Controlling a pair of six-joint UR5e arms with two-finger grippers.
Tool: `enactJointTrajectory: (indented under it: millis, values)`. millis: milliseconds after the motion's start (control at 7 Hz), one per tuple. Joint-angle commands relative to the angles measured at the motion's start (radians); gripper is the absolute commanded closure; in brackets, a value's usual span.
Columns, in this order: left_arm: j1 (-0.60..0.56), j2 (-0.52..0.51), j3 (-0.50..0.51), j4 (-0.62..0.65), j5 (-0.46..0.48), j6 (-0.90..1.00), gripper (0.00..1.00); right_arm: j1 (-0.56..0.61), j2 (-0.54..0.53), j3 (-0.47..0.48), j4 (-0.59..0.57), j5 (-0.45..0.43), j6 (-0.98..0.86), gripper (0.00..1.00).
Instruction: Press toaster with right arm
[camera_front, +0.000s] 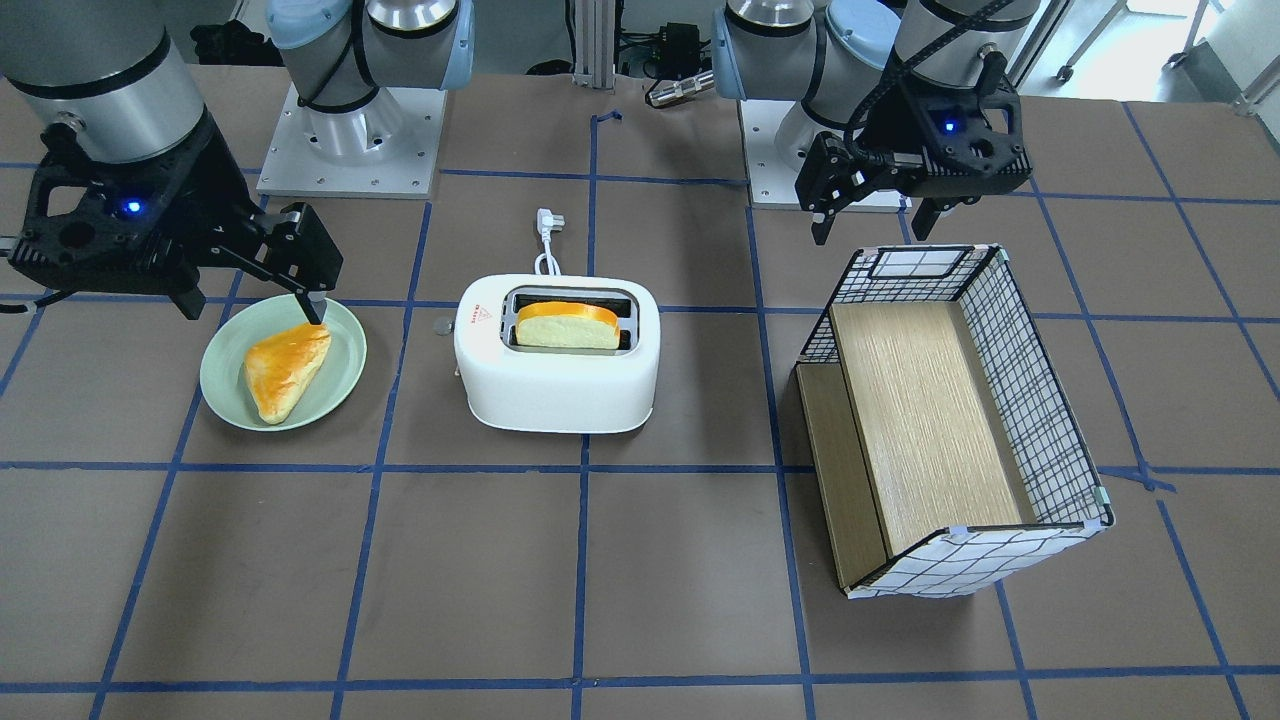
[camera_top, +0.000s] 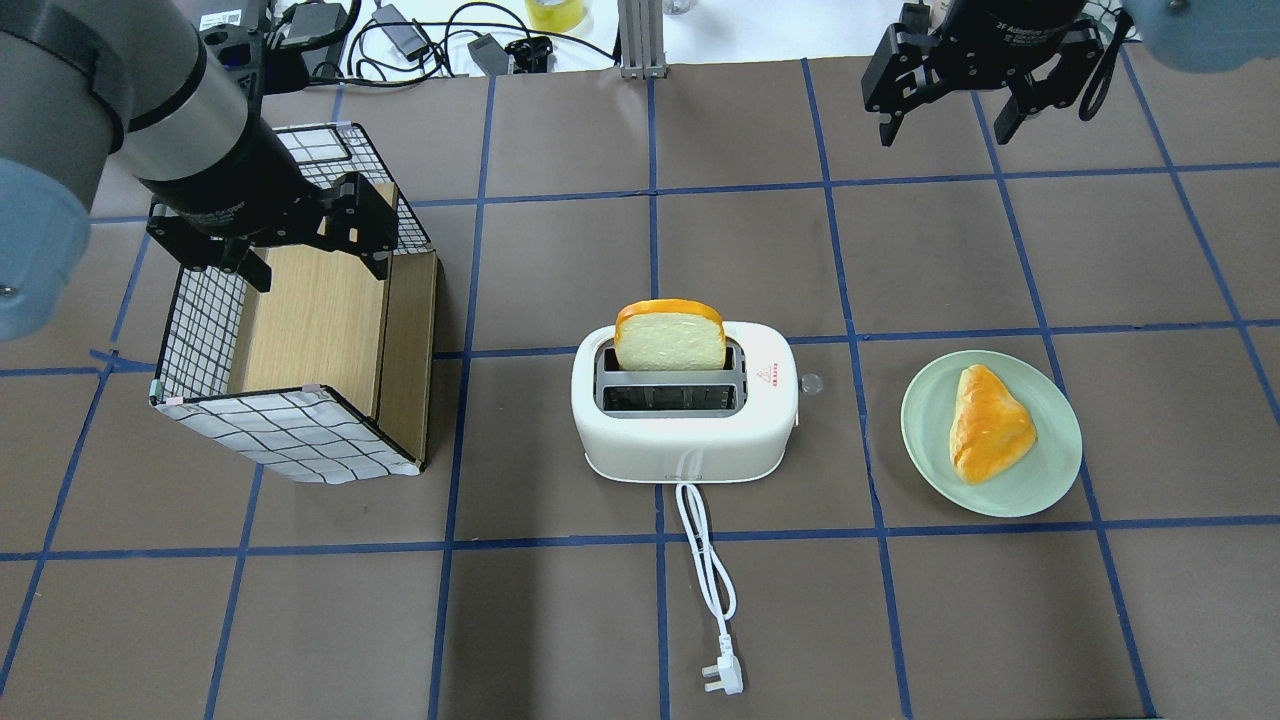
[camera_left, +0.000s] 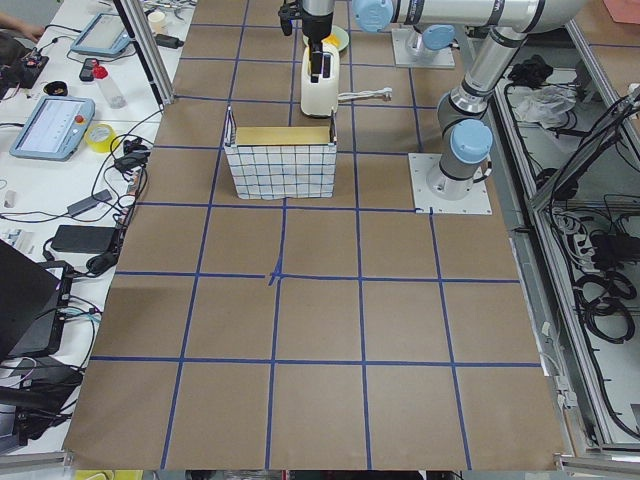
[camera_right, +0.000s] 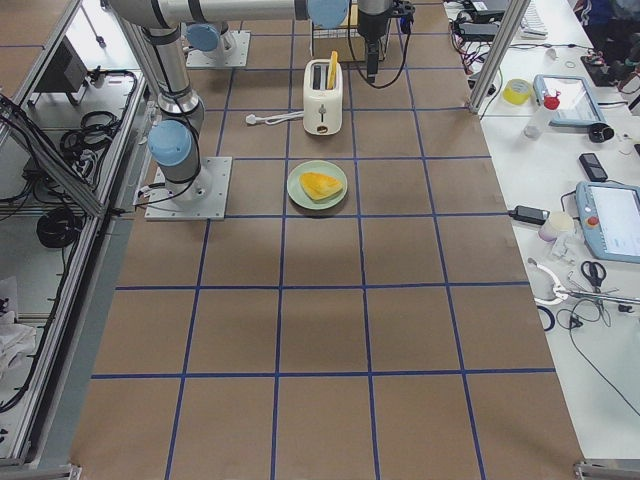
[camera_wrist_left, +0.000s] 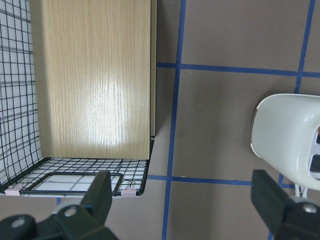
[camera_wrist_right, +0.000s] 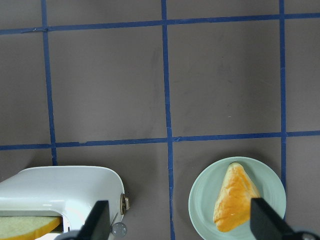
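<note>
left gripper (camera_top: 315, 265): fingers spread, raised | right gripper (camera_top: 945, 128): fingers spread, raised

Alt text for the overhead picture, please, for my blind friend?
A white toaster with a bread slice standing in one slot sits mid-table, its plug loose on the table. A pastry on a green plate lies to its right, a wire basket to its left. The left arm and right arm hover above, fingers open.

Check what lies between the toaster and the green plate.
Only a small round knob on the toaster, then bare table with blue tape up to the plate, in the overhead view.
</note>
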Motion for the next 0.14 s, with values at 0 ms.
enactJointTrajectory:
  millis: [0]
  values:
    - [0.0, 0.0, 0.0, 0.0, 0.0, 0.0, 0.0, 0.0, -0.004, 0.0, 0.0, 0.0, -0.001, 0.0]
